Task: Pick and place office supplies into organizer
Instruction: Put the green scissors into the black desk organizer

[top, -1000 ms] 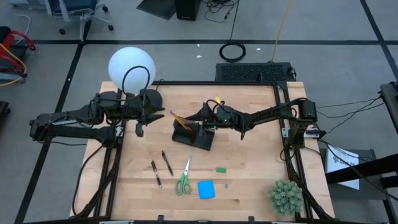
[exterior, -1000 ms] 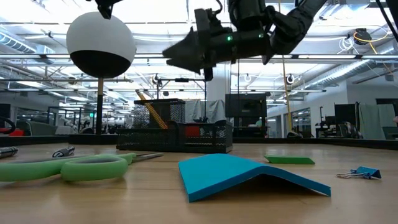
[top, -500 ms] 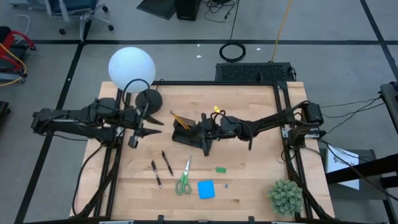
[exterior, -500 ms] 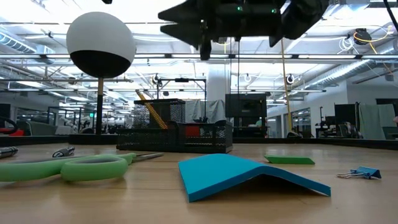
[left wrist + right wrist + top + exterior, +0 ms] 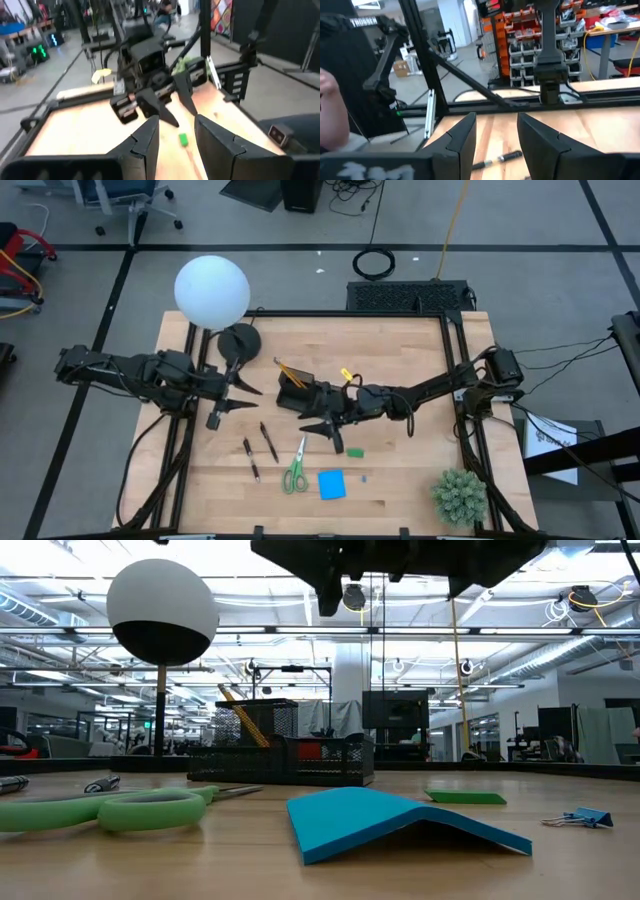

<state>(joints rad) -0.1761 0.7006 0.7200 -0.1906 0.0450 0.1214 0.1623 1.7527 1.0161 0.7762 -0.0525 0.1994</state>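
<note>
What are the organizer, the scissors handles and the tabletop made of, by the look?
Organizer: black mesh, probably wire metal; the low view shows light through its lattice walls.
Scissors: thick matte green handles, likely plastic; grey blades, apparently steel.
Tabletop: light wood, with plank seams and grain showing in the high view; satin finish, possibly butcher block or a veneer.

The organizer [image 5: 310, 399] lies just behind the right gripper [image 5: 329, 437]; scissors [image 5: 296, 466], sticky-note pad [image 5: 331, 484] and eraser [image 5: 355, 452] lie before it.
</note>
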